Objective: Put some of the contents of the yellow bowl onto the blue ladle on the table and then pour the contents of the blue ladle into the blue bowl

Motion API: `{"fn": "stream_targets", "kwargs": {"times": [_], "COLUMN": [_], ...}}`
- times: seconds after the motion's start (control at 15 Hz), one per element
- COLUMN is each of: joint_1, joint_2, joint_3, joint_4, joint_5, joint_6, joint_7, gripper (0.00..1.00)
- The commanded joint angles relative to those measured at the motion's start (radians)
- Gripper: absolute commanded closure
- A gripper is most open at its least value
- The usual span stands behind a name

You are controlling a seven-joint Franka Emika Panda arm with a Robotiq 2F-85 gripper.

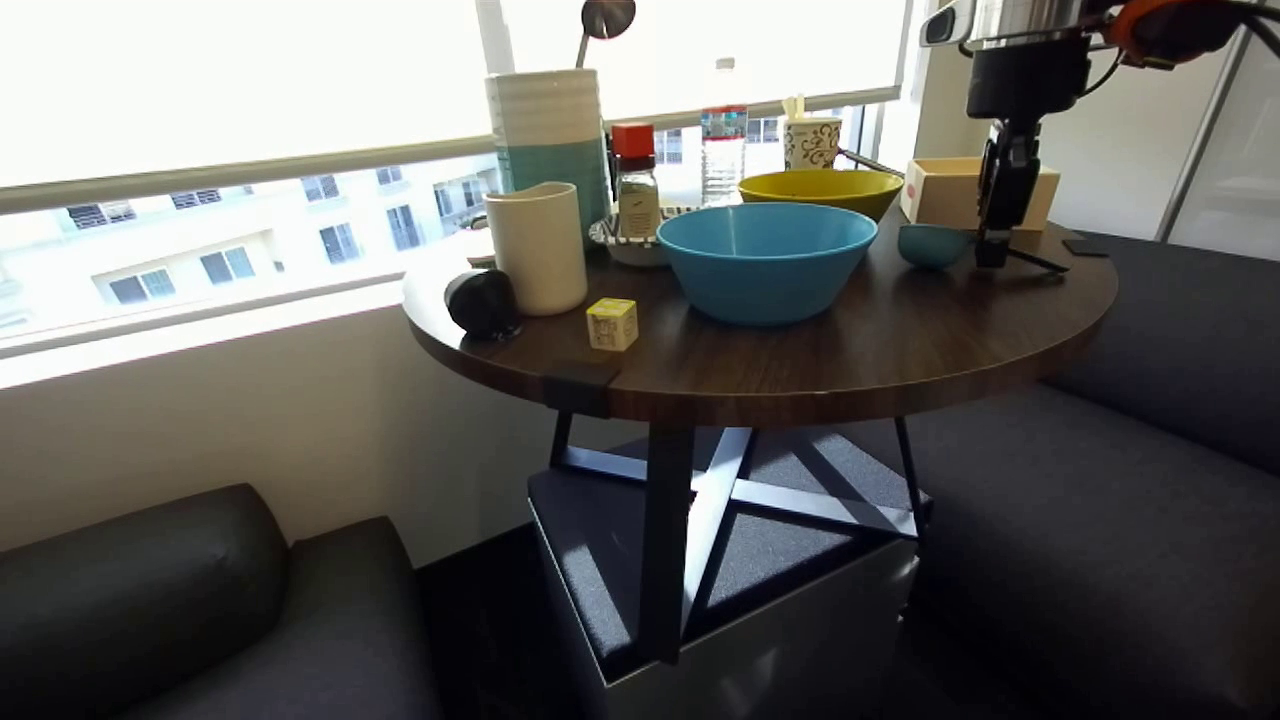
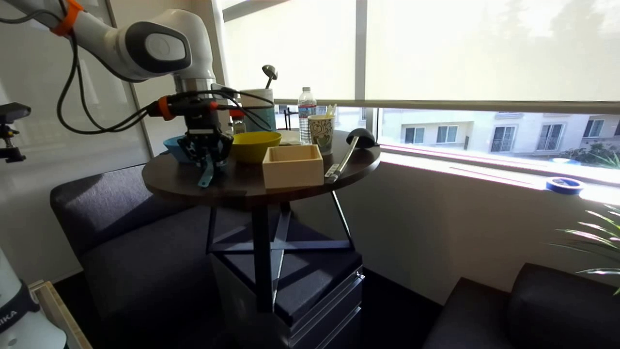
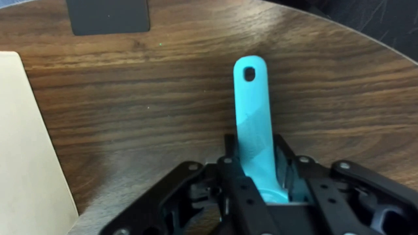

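Near the blue bowl [image 1: 768, 265], apart from it: the blue ladle [image 3: 253, 104], seemingly resting on the dark wooden worktop [image 1: 860, 350], with scoop [image 1: 930, 247] toward the blue bowl and handle [image 2: 207, 174] turned away from it. Astride the handle, at the scoop end: the tool [image 3: 255, 143], close along both edges, with no telling whether clamped on the handle or just loose of it. Light and stiff by all appearances, probably plastic; hardly fragile, but smooth enough to slip or swivel. Best taken across the narrow edges at the broad root of the handle, close to the scoop; likely to twist downward under load if held by the holed tip. Judged to be at the releasing step; inside of the scoop too hidden to confirm. Directly behind the blue bowl in an exterior view: the yellow bowl [image 1: 840, 190], partly hidden, contents out of sight. Near the blue bowl, opposite the ladle: a small yellow-topped block [image 1: 612, 325]. Well apart from the blue bowl: an open wooden box [image 2: 293, 169].
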Motion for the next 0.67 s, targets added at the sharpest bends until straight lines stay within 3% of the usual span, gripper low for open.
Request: {"fn": "stream_targets", "kwargs": {"times": [0.0,0.33,0.6], "joint_1": [0.017,0.023,0.053], "joint_2": [-0.021,-0.082,-0.136], "joint_3": [-0.015,-0.021,-0.037], "joint_4": [-0.012,0.03,0.089], "joint_5": [-0.007,-0.003,0.036], "joint_6": [0.015,-0.05,-0.143], "joint_7": [0.025,0.001,-0.038], "gripper": [0.37,0.02,0.0]}}
